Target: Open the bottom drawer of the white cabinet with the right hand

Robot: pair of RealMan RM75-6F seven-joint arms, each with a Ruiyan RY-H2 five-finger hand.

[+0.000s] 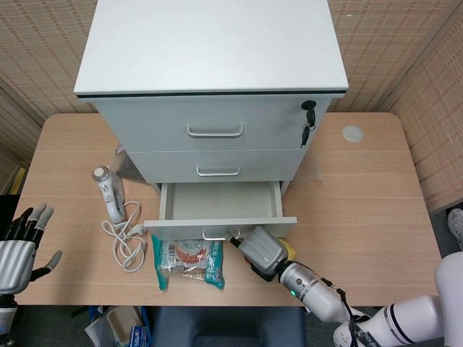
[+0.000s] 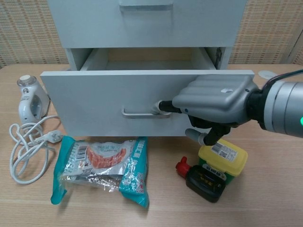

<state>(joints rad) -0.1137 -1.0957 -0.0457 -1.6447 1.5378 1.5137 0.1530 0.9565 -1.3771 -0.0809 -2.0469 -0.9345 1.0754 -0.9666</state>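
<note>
The white cabinet (image 1: 210,50) stands at the back of the table with three drawers. Its bottom drawer (image 1: 219,199) is pulled out, and the inside shows nothing in it; the drawer front (image 2: 94,101) fills the chest view. My right hand (image 2: 215,99) hooks a finger behind the right end of the metal handle (image 2: 142,112), while the other fingers curl below. The same right hand (image 1: 262,249) shows just under the drawer front in the head view. My left hand (image 1: 20,246) hovers at the table's left edge, holding nothing, fingers spread.
A snack packet (image 2: 102,168) lies right in front of the drawer. A yellow-lidded green container (image 2: 215,165) sits under my right hand. A white handheld device with a coiled cord (image 2: 28,123) lies at the left. Keys (image 1: 308,119) hang from the top drawer's lock.
</note>
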